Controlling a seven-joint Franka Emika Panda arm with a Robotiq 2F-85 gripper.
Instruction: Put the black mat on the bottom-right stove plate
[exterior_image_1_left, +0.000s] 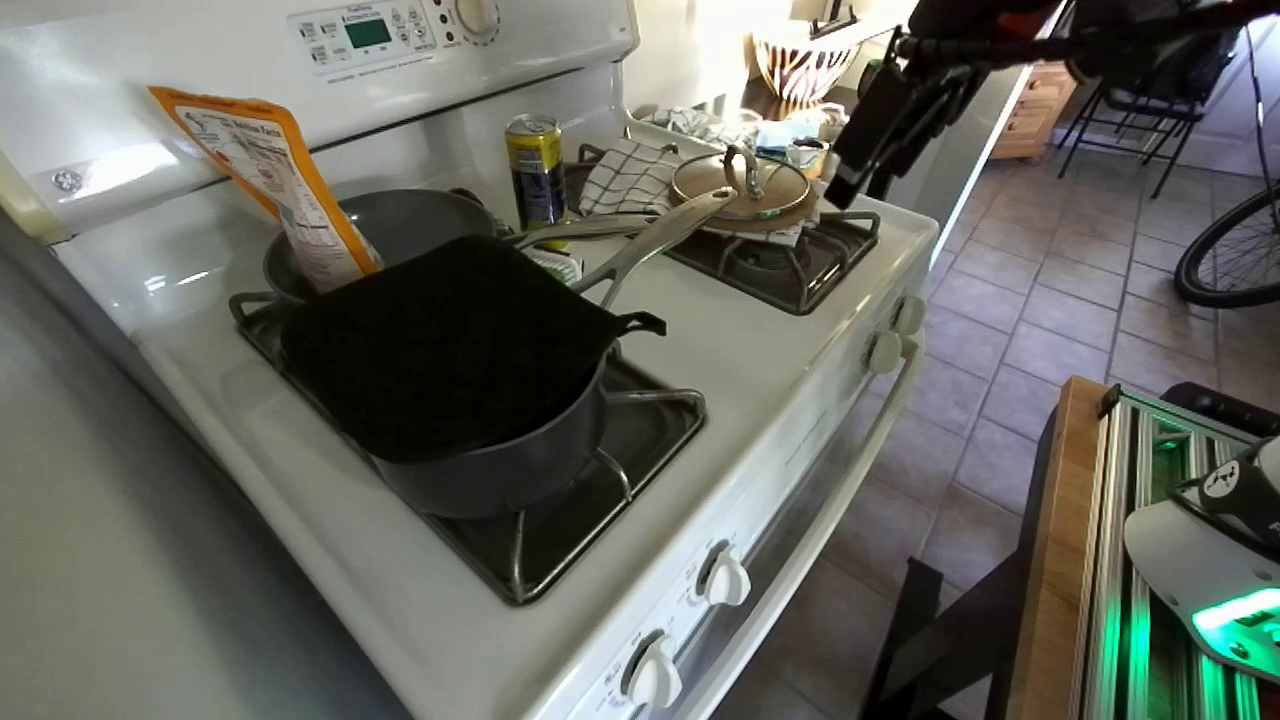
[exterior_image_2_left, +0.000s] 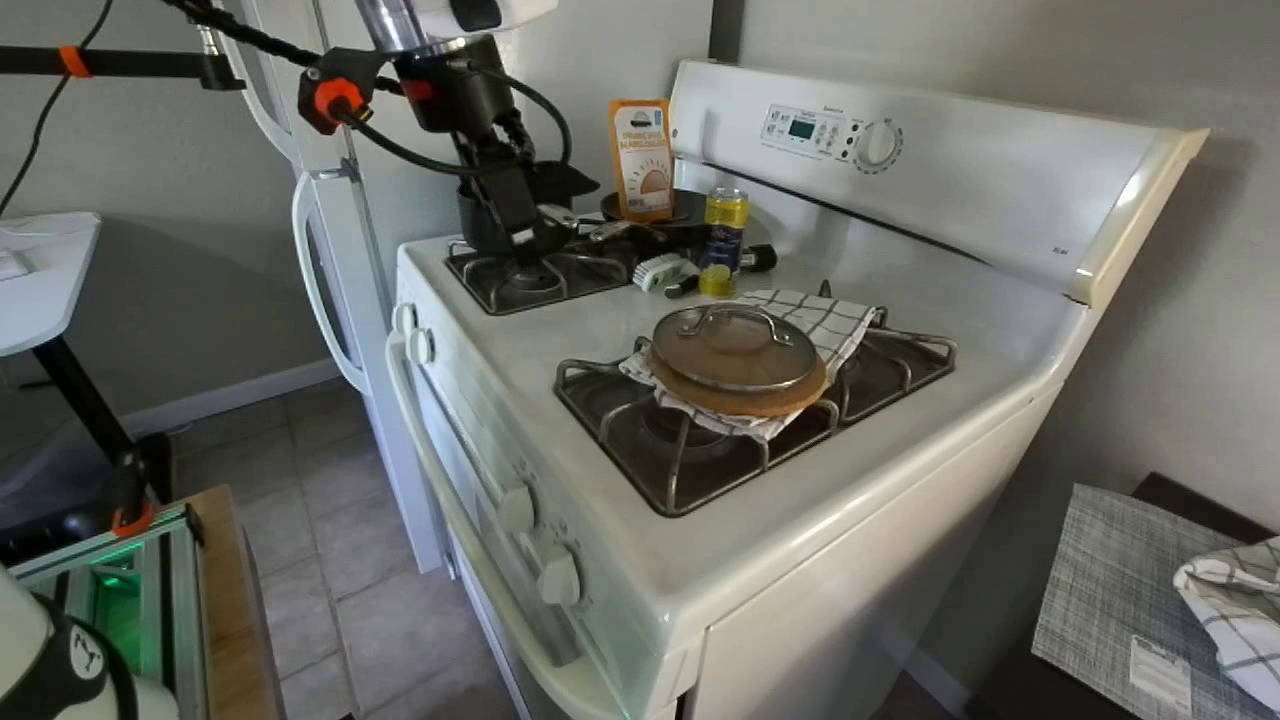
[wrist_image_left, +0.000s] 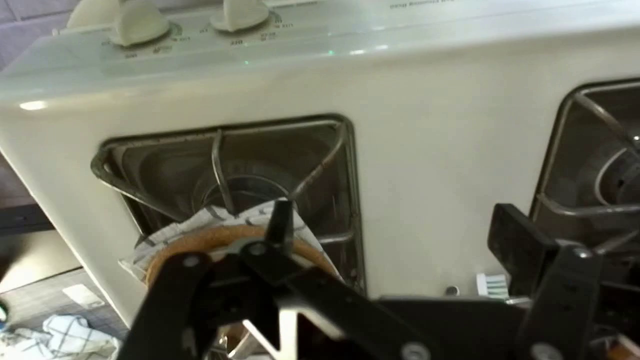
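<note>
The black mat (exterior_image_1_left: 450, 340) lies flat on top of a grey pot (exterior_image_1_left: 500, 460) on the left front burner. In an exterior view the mat (exterior_image_2_left: 565, 180) is partly hidden behind my gripper (exterior_image_2_left: 528, 243). The mat is out of the wrist view. The right front burner (exterior_image_1_left: 760, 270) also shows in an exterior view (exterior_image_2_left: 680, 460) and the wrist view (wrist_image_left: 320, 195). A checked cloth, a brown round board and a glass lid (exterior_image_2_left: 735, 345) cover part of it. My gripper (wrist_image_left: 392, 215) is open and empty, above the stove, apart from the mat.
Behind the pot stand a dark pan (exterior_image_1_left: 420, 220) and an orange packet (exterior_image_1_left: 270, 180). A yellow can (exterior_image_2_left: 723, 245) and a brush (exterior_image_2_left: 662, 272) stand between the burners. Pan handles (exterior_image_1_left: 660, 240) stick out towards the right burner. The oven handle (exterior_image_2_left: 460, 520) runs along the front.
</note>
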